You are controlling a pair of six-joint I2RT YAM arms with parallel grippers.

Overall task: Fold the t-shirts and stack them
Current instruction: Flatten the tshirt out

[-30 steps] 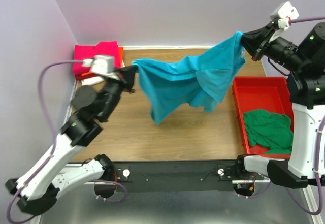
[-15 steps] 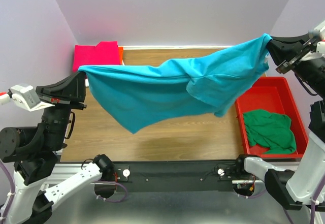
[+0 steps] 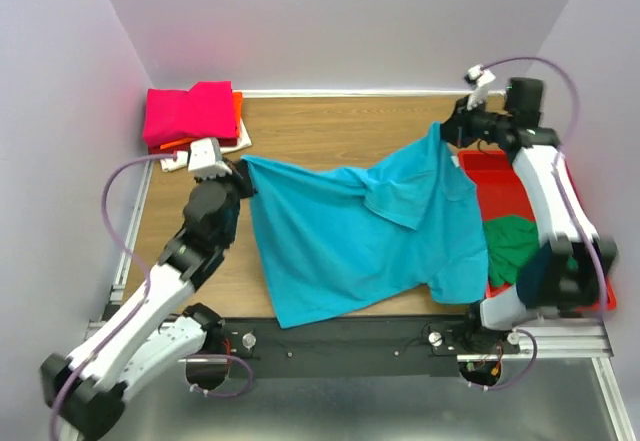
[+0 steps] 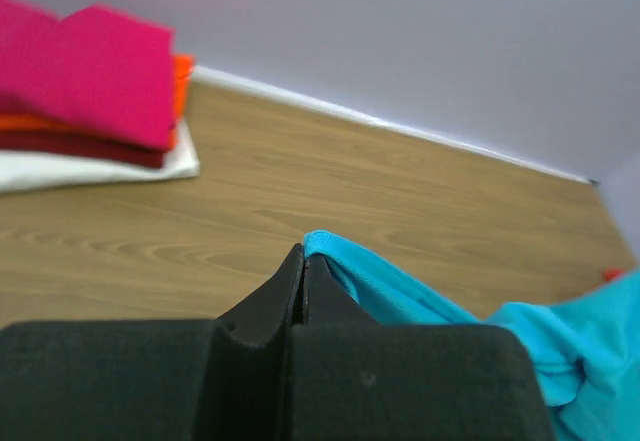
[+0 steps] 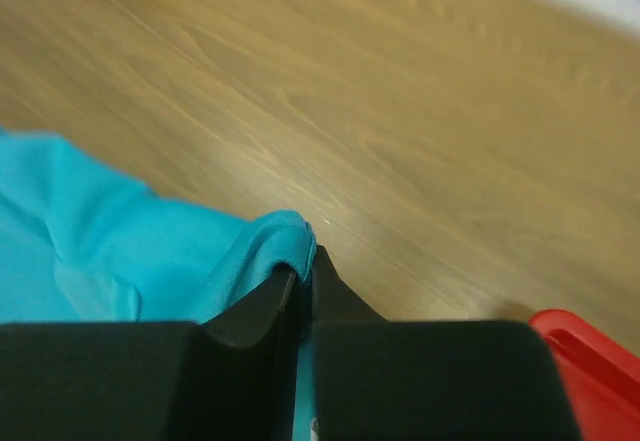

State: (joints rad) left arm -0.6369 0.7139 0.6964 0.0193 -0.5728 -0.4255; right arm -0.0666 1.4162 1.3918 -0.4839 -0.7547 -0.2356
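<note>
You are looking at a wooden table (image 3: 330, 126) that now has most of the teal t-shirt (image 3: 370, 236) above it: half a second ago it hung stretched in the air between two arms spread wide, and since then both arms have swung in and down, so the cloth hangs spread over the middle of the boards, its near hem reaching the table's front edge and its right side lapping over the left wall of the red tray (image 3: 515, 161). That reads as the lay-out stroke coming down, which should give you a fairly flat shirt to fold, though a flap is doubled over near its upper middle and wants smoothing first. The folded stack (image 3: 190, 113) waits in the far left corner (magenta on top, orange and white beneath), and the green t-shirt (image 3: 515, 246) sits crumpled in the tray, not yet folded. The left gripper (image 4: 303, 261) is pressed together on a far corner of the teal cloth, and the right gripper (image 5: 304, 264) pinches the opposite far corner well above the wood
</note>
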